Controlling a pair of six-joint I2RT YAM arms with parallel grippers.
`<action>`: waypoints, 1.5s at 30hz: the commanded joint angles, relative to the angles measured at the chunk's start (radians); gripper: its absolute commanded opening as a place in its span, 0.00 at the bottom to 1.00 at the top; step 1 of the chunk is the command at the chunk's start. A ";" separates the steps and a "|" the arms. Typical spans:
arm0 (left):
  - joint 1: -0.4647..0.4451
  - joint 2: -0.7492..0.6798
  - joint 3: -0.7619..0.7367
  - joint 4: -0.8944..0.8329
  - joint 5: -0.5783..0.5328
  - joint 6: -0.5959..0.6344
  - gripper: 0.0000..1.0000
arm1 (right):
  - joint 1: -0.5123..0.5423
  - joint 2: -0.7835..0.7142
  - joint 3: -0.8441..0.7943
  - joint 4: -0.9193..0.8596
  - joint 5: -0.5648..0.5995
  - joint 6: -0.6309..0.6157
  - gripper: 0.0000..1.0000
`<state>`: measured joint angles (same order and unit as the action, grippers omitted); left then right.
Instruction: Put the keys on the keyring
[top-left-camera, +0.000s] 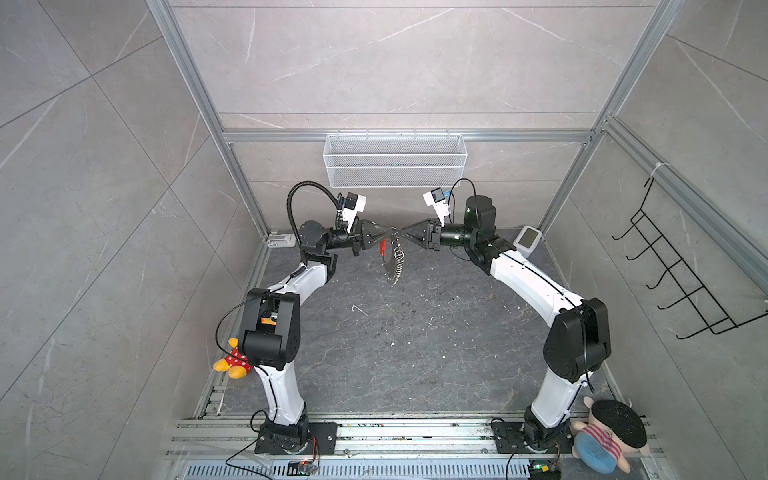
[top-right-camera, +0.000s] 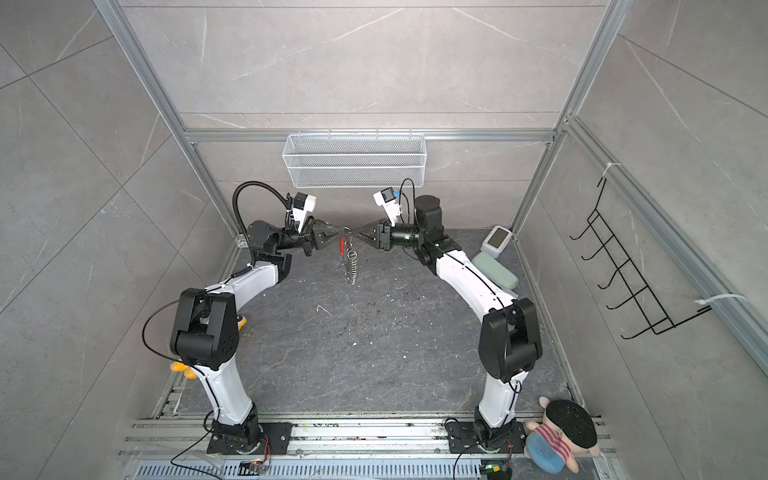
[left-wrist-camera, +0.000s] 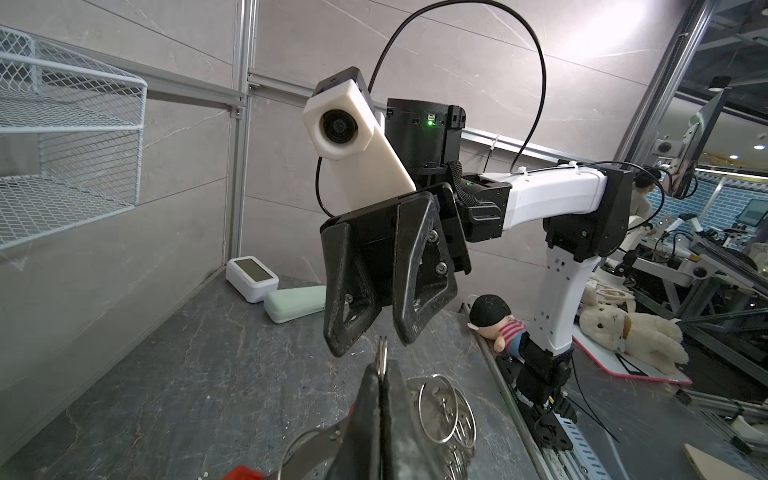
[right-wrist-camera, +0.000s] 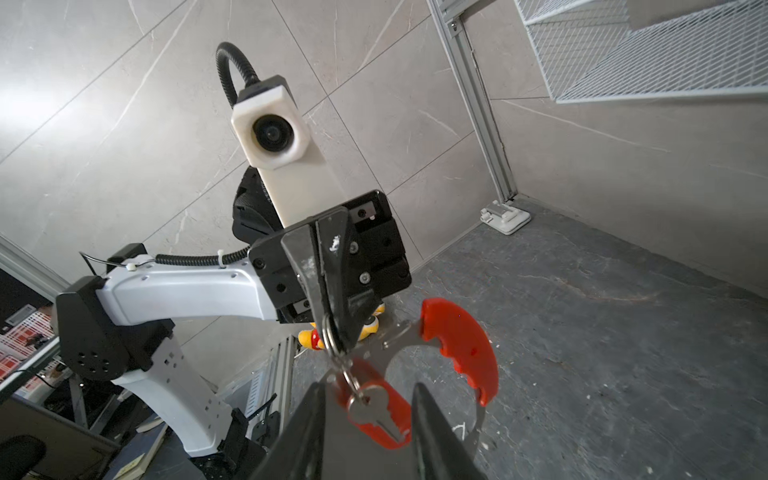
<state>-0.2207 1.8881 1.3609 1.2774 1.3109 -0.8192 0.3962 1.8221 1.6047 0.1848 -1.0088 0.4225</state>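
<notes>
The keyring (top-left-camera: 392, 266) is a grey band fringed with silver loops (left-wrist-camera: 440, 407) and bearing a curved red strip (right-wrist-camera: 461, 353). In both top views it hangs above the mid-table. My left gripper (top-left-camera: 392, 231) (left-wrist-camera: 382, 374) is shut on one silver loop at its top. The keys, a small silver key (right-wrist-camera: 374, 409) in front of a red tag (right-wrist-camera: 390, 432), dangle by a small link below that loop. My right gripper (top-left-camera: 401, 232) (right-wrist-camera: 368, 386) faces the left one tip to tip. It is open, a finger on each side of the keys with gaps showing.
A white wire basket (top-left-camera: 395, 160) hangs on the back wall just above both wrists. A white timer (top-left-camera: 528, 241) and a green case (top-right-camera: 494, 270) lie at the back right. Plush toys (top-left-camera: 232, 361) (top-left-camera: 609, 432) sit by the arm bases. A black hook rack (top-left-camera: 673, 266) is on the right wall.
</notes>
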 joint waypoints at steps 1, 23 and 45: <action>-0.008 -0.007 0.039 0.109 -0.026 -0.046 0.00 | 0.007 0.012 0.033 0.058 -0.024 0.038 0.30; -0.041 0.019 0.072 0.135 -0.142 -0.050 0.00 | 0.032 0.011 -0.024 0.128 -0.015 0.087 0.07; -0.077 0.012 0.100 0.135 -0.177 -0.053 0.00 | -0.019 -0.068 -0.030 -0.114 0.133 0.000 0.30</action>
<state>-0.2935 1.9179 1.4227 1.3422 1.1584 -0.8642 0.3992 1.8435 1.5917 0.1566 -0.9325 0.5030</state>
